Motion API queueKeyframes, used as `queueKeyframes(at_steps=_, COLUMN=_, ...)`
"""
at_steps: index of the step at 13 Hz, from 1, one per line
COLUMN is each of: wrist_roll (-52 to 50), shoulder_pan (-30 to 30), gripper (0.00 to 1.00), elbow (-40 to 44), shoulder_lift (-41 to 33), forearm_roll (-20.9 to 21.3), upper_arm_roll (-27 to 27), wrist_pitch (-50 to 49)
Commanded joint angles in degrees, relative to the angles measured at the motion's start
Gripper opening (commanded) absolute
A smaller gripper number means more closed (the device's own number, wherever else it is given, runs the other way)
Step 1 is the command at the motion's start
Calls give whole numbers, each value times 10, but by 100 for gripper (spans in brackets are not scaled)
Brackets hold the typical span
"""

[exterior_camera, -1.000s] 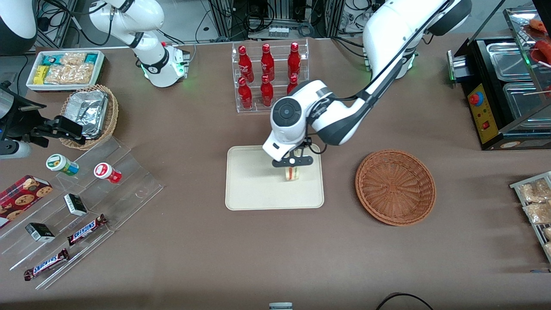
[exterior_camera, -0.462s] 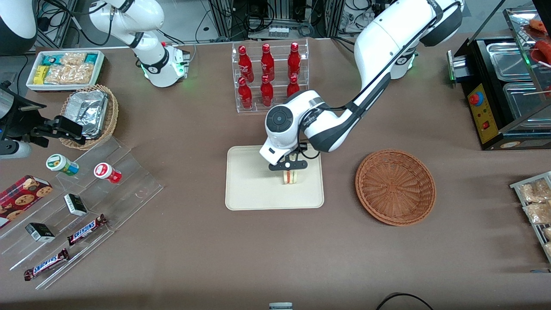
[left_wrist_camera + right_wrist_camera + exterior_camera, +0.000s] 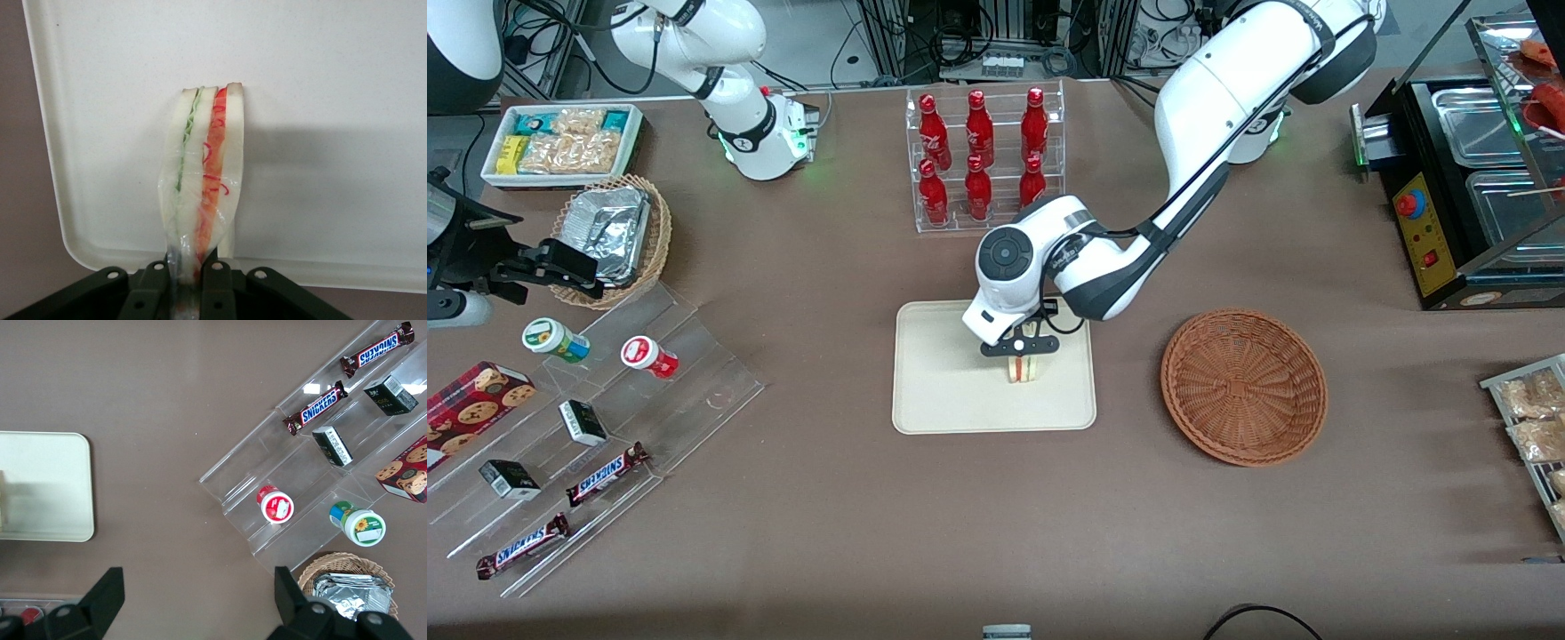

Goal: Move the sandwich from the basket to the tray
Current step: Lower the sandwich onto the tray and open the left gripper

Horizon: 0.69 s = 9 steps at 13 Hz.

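The sandwich [image 3: 1024, 369], a wrapped wedge of white bread with green and red-orange filling, stands edge-up over the cream tray [image 3: 951, 400], nearer the working arm's end of it. My left gripper [image 3: 1020, 346] is right above it, shut on the sandwich's upper end. In the left wrist view the black fingers [image 3: 217, 293] pinch the clear wrap and bread of the sandwich [image 3: 207, 160], with the tray [image 3: 333, 80] below. I cannot tell whether the sandwich touches the tray. The reddish-brown basket [image 3: 1243, 387] lies empty beside the tray, toward the working arm's end.
A clear rack of red bottles [image 3: 983, 156] stands farther from the front camera than the tray. A stepped acrylic shelf with snacks [image 3: 605, 427], a foil-filled tan basket [image 3: 609, 236] and a white snack bin [image 3: 560, 142] lie toward the parked arm's end. A black warmer [image 3: 1476, 178] stands at the working arm's end.
My left gripper has shifted slightly toward the parked arm's end and lowered over the tray, carrying the sandwich with it. The basket has not moved.
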Motion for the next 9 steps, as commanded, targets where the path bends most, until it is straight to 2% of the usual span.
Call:
queueKeyframes(at_steps=1, wrist_roll=-19, shoulder_pan=-6, gripper=0, elbow=20, shoulder_lift=10, forearm_roll=18, upper_arm_roll=1, wrist_pitch=11)
queueKeyframes(at_steps=5, wrist_roll=-21, shoulder_pan=-6, gripper=3, elbow=21, shoulder_lift=10, forearm_roll=17, upper_arm_roll=1, wrist_pitch=12)
queueKeyframes(at_steps=6, wrist_roll=-21, shoulder_pan=-6, gripper=10, elbow=21, shoulder_lift=10, forearm_roll=17, upper_arm_roll=1, wrist_pitch=12)
queueKeyframes(at_steps=7, wrist_roll=-21, shoulder_pan=-6, gripper=48, elbow=23, shoulder_lift=10, forearm_roll=17, upper_arm_roll=1, wrist_pitch=12)
queueKeyframes(at_steps=8, wrist_roll=-20, shoulder_pan=-6, gripper=93, elbow=23, shoulder_lift=10, forearm_roll=18, upper_arm_roll=1, wrist_pitch=12)
queueKeyframes(at_steps=9, wrist_roll=-20, shoulder_pan=-4, gripper=99, elbow=23, shoulder_lift=10, forearm_roll=17, upper_arm_roll=1, wrist_pitch=12)
